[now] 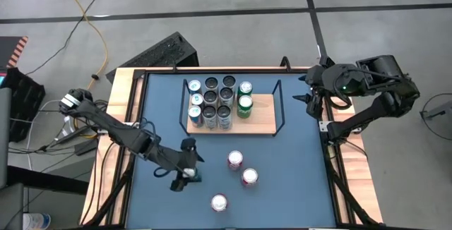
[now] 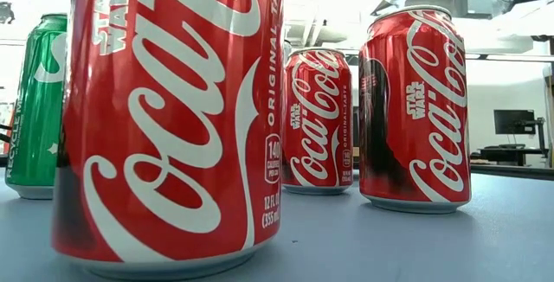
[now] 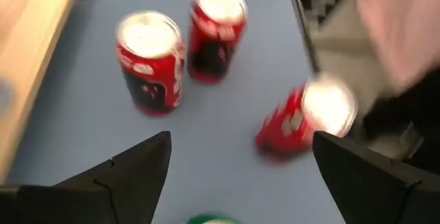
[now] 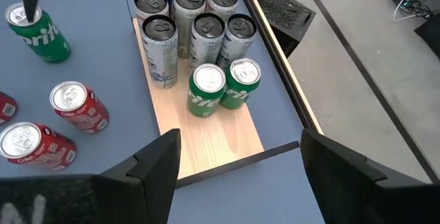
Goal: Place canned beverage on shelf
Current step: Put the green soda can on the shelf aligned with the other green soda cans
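High view puts a green can point(image 1: 189, 171) on the blue tabletop point(image 1: 296, 180) at the near left, right under the left gripper point(image 1: 185, 173), whose fingers stand apart and hold nothing. Only a sliver of that can's green top point(image 3: 210, 218) shows in the left wrist view, between the two dark fingers; in the right wrist view it stands upright point(image 4: 38, 33).

Three red cans stand loose on the tabletop beside it: one point(image 1: 235, 160) nearest the shelf, one point(image 1: 249, 177) just beyond it, and one point(image 1: 219, 202) nearest the front edge. All three are upright and apart from one another.

My judgement is that any of these cans is a stiff, smooth metal cylinder, light if empty and moderately heavy if full, which I cannot tell. The painted wall is slippery and will dent under hard pressure, so a firm hold across the middle of the side wall, jaws level, looks safest.

Farther back, the shelf point(image 1: 263, 123) carries a block of silver and dark cans point(image 1: 210, 103) on its left part, with two green cans point(image 1: 244, 97) just beside them; the right part of the board is bare.

Well off to the far right, the right gripper point(image 1: 309, 96) waits above the tabletop's edge, fingers apart and empty.
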### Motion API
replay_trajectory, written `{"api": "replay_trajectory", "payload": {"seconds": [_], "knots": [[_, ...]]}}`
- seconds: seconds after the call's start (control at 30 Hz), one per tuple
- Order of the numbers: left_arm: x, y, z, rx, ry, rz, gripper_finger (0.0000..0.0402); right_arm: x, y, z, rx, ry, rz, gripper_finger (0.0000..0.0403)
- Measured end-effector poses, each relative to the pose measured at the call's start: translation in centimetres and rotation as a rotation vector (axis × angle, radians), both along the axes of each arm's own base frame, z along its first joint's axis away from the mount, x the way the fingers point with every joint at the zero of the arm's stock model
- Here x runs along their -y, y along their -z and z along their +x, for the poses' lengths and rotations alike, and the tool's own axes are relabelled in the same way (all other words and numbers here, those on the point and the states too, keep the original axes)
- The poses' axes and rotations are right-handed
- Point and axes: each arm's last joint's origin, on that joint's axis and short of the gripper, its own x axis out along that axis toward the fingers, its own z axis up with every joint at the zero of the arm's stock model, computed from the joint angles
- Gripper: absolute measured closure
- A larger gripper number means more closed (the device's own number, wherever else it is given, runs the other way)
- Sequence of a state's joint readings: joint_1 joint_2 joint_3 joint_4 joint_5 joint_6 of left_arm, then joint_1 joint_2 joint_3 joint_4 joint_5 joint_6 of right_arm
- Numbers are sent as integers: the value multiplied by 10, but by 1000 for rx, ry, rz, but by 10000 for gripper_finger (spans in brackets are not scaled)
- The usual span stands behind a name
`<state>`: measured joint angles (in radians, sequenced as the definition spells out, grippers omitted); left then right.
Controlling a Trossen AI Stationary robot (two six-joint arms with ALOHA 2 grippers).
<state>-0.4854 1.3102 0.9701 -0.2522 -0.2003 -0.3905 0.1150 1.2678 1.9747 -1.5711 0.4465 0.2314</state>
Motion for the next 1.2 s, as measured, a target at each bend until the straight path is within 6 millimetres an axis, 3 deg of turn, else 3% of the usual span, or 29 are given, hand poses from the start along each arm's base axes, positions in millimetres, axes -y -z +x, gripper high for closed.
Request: {"api": "replay_trajectory", "payload": {"seconds": [0.13,0.33,0.6,0.8,0.93,1.1,1.2], "knots": [[-6,-29,4,-42,-228,-256,63,0,0,0,-1,-2,-2,121],[-14,-55,-3,-130,-517,-400,63,0,0,0,-18,-34,-31,121],[-19,-53,-21,-431,-792,-651,63,0,0,0,-35,-68,-60,121],[-7,-30,-13,-616,-789,-583,63,0,0,0,-48,-93,-81,121],[6,-14,10,-736,-763,-565,63,0,0,0,-49,-96,-83,121],[21,-21,41,-784,-756,-430,63,0,0,0,-50,-97,-84,121],[24,-31,51,-799,-848,-290,63,0,0,0,-49,-98,-79,121]]}}
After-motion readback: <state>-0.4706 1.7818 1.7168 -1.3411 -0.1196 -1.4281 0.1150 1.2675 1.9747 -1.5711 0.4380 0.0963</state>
